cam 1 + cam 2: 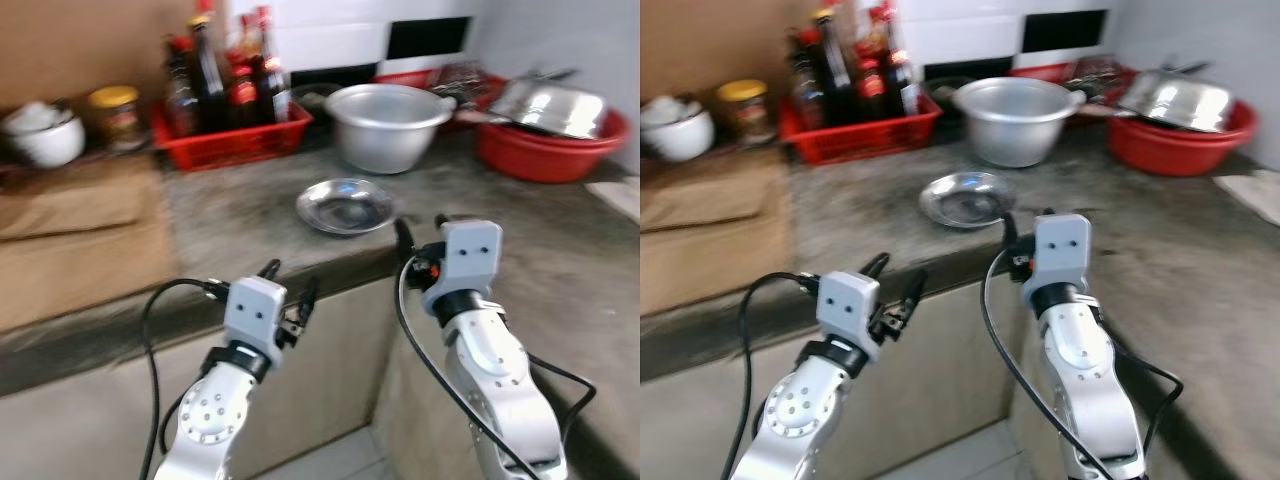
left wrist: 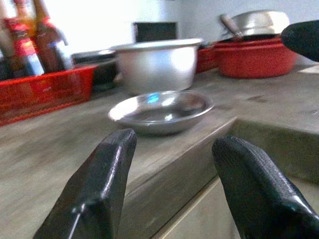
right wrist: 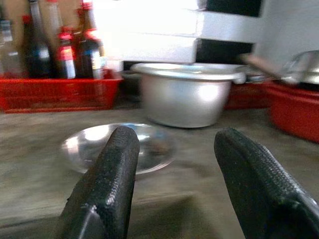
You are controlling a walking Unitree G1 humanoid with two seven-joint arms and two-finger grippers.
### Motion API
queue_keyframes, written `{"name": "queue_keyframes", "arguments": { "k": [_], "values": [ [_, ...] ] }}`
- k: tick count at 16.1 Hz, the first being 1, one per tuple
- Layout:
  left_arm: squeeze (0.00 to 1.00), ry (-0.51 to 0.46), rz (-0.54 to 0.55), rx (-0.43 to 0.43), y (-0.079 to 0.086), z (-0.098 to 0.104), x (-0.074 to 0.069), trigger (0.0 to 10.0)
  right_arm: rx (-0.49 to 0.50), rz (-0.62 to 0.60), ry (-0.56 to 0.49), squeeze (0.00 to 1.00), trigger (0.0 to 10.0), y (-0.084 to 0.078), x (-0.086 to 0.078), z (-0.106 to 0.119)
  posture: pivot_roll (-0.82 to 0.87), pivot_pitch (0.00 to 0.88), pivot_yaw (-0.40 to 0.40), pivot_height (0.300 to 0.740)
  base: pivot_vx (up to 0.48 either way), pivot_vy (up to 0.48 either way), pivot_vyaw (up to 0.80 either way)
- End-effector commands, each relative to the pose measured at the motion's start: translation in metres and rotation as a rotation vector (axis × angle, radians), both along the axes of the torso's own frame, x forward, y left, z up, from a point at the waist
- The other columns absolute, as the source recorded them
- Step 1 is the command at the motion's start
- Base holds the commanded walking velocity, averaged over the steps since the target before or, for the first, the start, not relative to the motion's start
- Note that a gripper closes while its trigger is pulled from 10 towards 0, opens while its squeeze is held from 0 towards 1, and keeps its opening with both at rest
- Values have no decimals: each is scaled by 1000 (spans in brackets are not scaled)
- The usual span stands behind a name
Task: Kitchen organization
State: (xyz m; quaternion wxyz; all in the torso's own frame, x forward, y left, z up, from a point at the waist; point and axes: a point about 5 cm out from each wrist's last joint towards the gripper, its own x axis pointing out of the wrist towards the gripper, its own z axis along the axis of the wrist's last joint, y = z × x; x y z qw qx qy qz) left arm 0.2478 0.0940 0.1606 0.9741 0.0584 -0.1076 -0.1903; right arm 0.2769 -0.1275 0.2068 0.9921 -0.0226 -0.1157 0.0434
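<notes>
A small shallow steel dish (image 1: 344, 206) lies on the grey stone counter (image 1: 230, 210) near its front edge. Behind it stands a large aluminium pot (image 1: 388, 124). My left gripper (image 1: 291, 284) hovers in front of and just above the counter edge, open and empty, with the dish (image 2: 162, 110) beyond its fingertips. At the counter edge just right of the dish, my right gripper (image 1: 420, 236) is open and empty too, and the dish (image 3: 119, 145) and the pot (image 3: 187, 94) lie ahead of it.
A red crate of sauce bottles (image 1: 226, 92) stands at the back left, with a jar (image 1: 115, 114) and a white bowl (image 1: 42, 136) beside it. A red basin holding a steel lid (image 1: 552, 125) sits at the back right. A brown board (image 1: 75, 230) lies at left.
</notes>
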Motion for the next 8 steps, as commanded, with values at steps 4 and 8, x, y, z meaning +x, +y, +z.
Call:
{"name": "queue_keyframes", "arguments": {
  "k": [4,8],
  "values": [
    [0,-10,-24,-4,-9,2,0,10000,11,-22,-6,0,10000,-7,1,3,57,0,-57,740,312,0,0],
    [0,-2,-4,-19,-7,1,0,10000,18,-25,-2,0,10000,-9,3,4,52,5,-61,740,139,0,0]
  ]
}}
